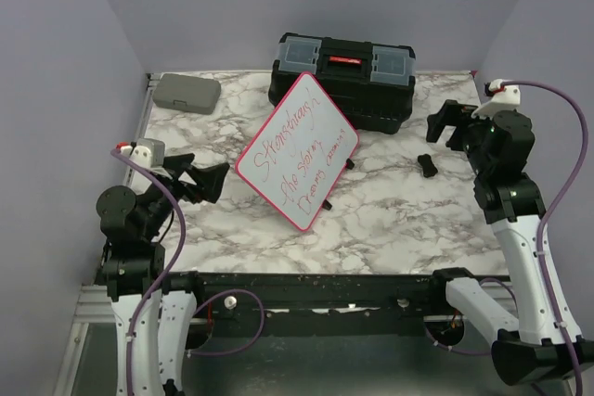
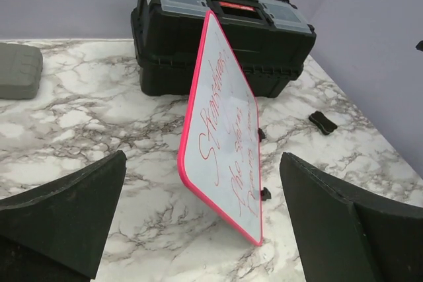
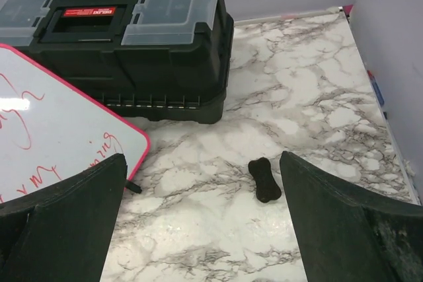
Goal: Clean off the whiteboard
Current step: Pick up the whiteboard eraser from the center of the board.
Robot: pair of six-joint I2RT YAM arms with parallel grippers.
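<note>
1. The whiteboard (image 1: 297, 150), red-framed and covered in red handwriting, stands tilted just in front of the black toolbox (image 1: 343, 76).
2. The left gripper (image 1: 206, 178) hovers front-left of the toolbox, jaws spread wide, holding nothing.
3. The right gripper (image 1: 449, 127) hovers to the toolbox's right, jaws also wide apart and empty.
4. A small black eraser (image 1: 426, 165) lies on the marble table (image 1: 390, 220), front-right of the toolbox.
5. A grey case (image 1: 186, 93) sits left of the toolbox.

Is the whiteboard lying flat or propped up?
Propped up, tilted: the whiteboard stands with its lower edge on the table, top rising before the toolbox. Whether it leans on that, cannot tell.
</note>
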